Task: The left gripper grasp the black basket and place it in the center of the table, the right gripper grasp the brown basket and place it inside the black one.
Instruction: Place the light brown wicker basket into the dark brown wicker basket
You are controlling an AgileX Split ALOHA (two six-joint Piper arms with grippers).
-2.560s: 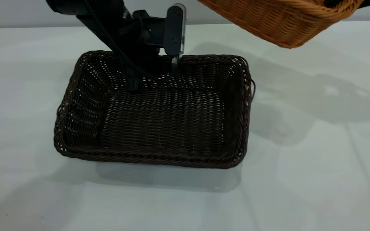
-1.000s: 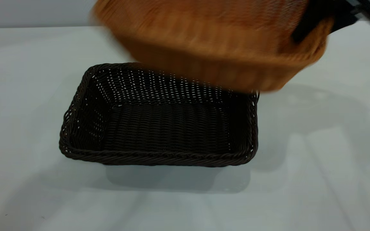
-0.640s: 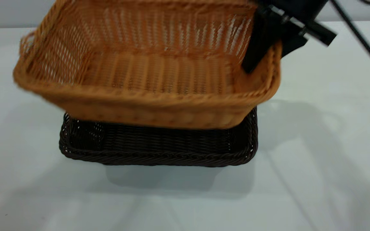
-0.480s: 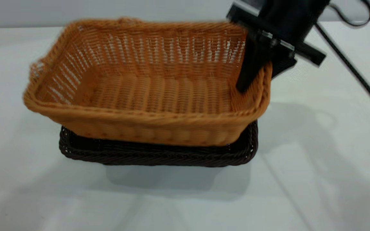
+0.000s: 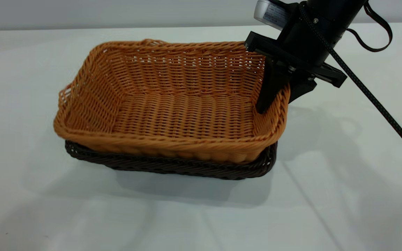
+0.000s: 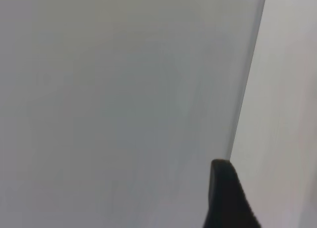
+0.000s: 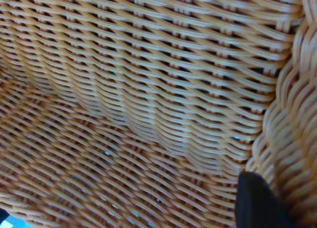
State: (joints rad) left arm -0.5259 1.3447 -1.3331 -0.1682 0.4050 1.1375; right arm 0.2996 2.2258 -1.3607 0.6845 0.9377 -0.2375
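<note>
The brown basket (image 5: 173, 115) sits nested in the black basket (image 5: 173, 168) at the middle of the table (image 5: 326, 181). Only the dark braided rim shows below it along the near and right sides. My right gripper (image 5: 277, 104) is shut on the brown basket's right rim, one finger inside the wall and one outside. The right wrist view shows the tan weave (image 7: 148, 89) up close, with one finger (image 7: 255, 203) against the rim. My left gripper is out of the exterior view. Only a dark tip of it (image 6: 225, 198) shows in the left wrist view, over bare white surface.
A black cable (image 5: 379, 104) runs from the right arm down to the right above the table. A cable loop (image 5: 379, 31) hangs by the arm at the top right. White tabletop surrounds the baskets on all sides.
The left gripper let go of the black basket and left the view. The right gripper swung the brown basket in from the upper right and lowered it into the black one.
</note>
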